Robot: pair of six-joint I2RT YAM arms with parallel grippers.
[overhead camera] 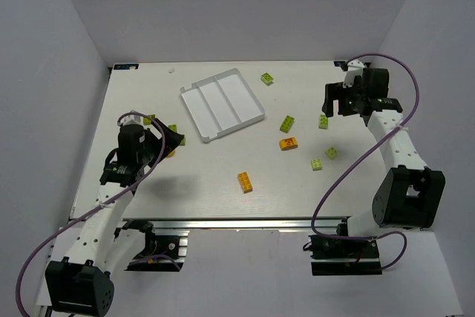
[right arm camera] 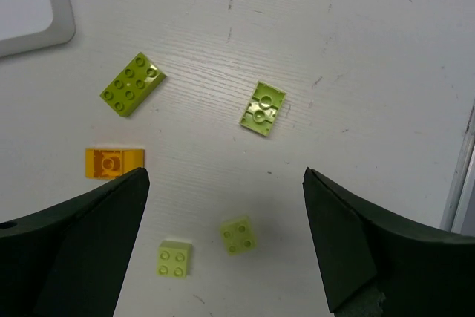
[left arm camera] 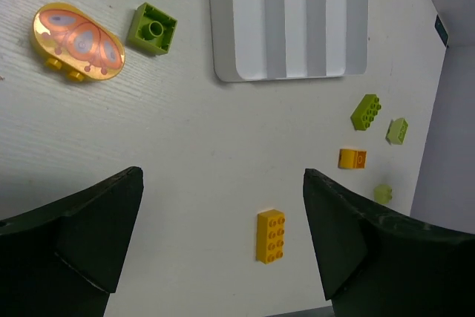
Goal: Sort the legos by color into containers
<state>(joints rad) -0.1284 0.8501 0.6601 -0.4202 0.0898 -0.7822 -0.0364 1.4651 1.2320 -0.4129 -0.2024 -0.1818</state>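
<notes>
The desk [overhead camera: 208,191] is white. On it sits a flat white tray [overhead camera: 223,104] with low walls and three long slots side by side. Each slot shows only its bare white floor.

The left tool [left arm camera: 221,183] hangs over the desk just left of the tray. Its two black fingers are wide apart and hold nothing. The right tool [right arm camera: 224,176] hangs well to the right of the tray, and its fingers are wide apart too.

The legos [overhead camera: 286,123] are small bumpy bricks. Every one lies on the desk, outside the tray. Most are lime green and sit to the right of the tray, with an orange brick [overhead camera: 289,143] among them. A long yellow brick [overhead camera: 245,182] lies on the near side of the tray. Left of the tray are three more green ones, beside an orange oval piece [left arm camera: 78,42].
</notes>
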